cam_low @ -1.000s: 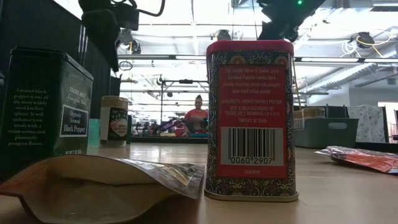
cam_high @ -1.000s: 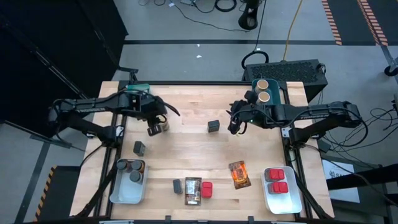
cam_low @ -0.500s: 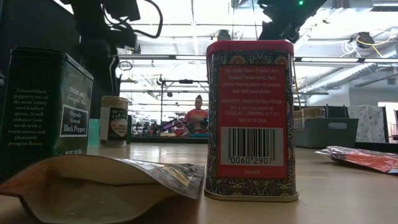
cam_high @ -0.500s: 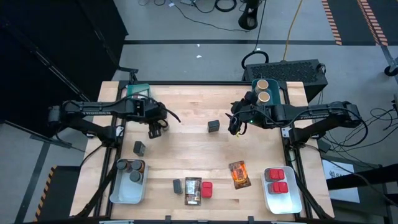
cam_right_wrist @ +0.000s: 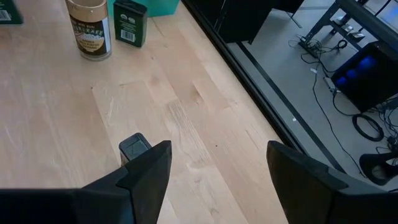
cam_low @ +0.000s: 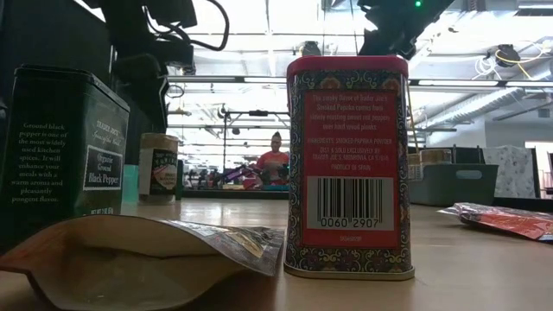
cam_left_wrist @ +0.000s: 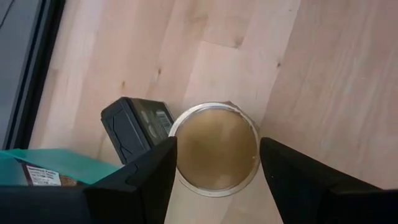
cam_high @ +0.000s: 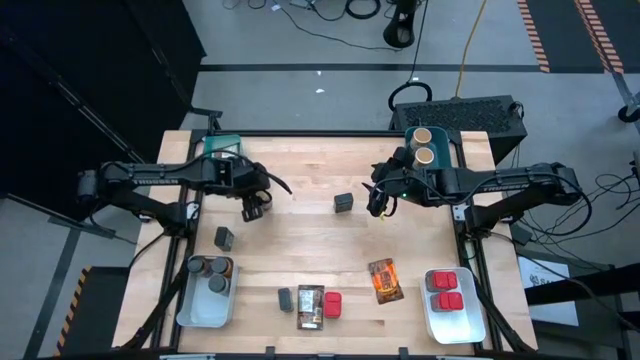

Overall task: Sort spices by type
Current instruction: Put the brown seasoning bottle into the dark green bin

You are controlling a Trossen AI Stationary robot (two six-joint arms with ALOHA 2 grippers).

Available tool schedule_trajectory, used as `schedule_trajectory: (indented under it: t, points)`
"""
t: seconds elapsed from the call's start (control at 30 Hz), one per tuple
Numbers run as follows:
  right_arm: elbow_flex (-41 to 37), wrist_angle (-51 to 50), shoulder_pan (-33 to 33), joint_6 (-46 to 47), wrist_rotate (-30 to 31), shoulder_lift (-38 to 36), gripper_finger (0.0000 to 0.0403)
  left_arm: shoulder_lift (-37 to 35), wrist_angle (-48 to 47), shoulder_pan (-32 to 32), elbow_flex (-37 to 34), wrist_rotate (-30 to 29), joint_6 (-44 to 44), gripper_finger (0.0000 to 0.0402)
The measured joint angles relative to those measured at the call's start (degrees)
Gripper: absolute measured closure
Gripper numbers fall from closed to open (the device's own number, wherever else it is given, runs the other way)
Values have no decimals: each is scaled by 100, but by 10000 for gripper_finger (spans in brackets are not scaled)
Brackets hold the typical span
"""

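A tan round cylinder (cam_left_wrist: 216,149) stands upright on the table at the far left, with a dark tin (cam_left_wrist: 134,127) close beside it. My left gripper (cam_left_wrist: 217,146) points down over the cylinder, open, with one finger on each side of its top. In the high view my left gripper (cam_high: 252,208) partly hides the cylinder. My right gripper (cam_high: 380,205) hangs open above the table's far middle with nothing between its fingers, and another dark tin (cam_high: 344,203) stands just to its left. The low view shows the cylinder (cam_low: 158,164) under the left arm.
A teal bin (cam_high: 436,135) at the far right holds two tan cylinders. A clear bin (cam_high: 200,305) at the near left holds dark jars, and one at the near right (cam_high: 450,318) holds red tins. Two packets (cam_high: 310,305) (cam_high: 385,280), a red tin (cam_high: 333,304) and dark tins (cam_high: 224,238) stand loose.
My left gripper has come down over the tan cylinder, which now stands between its fingers and only partly shows in the high view. The cylinder has stayed where it was. Over the last half second the arm has come down a little further.
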Motion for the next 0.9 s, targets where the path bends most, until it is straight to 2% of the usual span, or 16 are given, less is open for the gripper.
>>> schedule_trajectory:
  t: [0.37, 0.53, 0.67, 0.8, 0.9]
  points:
    - [-1, 0, 0, -2, 0, 2, 154, 0, -11, 0, 0, 159, -15, 159]
    - [-1, 0, 0, -2, 0, 2, 154, 0, -91, 4, 0, -44, 27, 140]
    - [-1, 0, 0, -2, 0, 2, 154, 0, -179, -31, 0, -29, 149, 138]
    - [-1, 0, -1, -2, 0, 2, 154, 0, -186, -92, 0, -536, 176, 138]
    - [-1, 0, 0, -2, 0, 2, 154, 0, -197, -119, 0, -491, 180, 138]
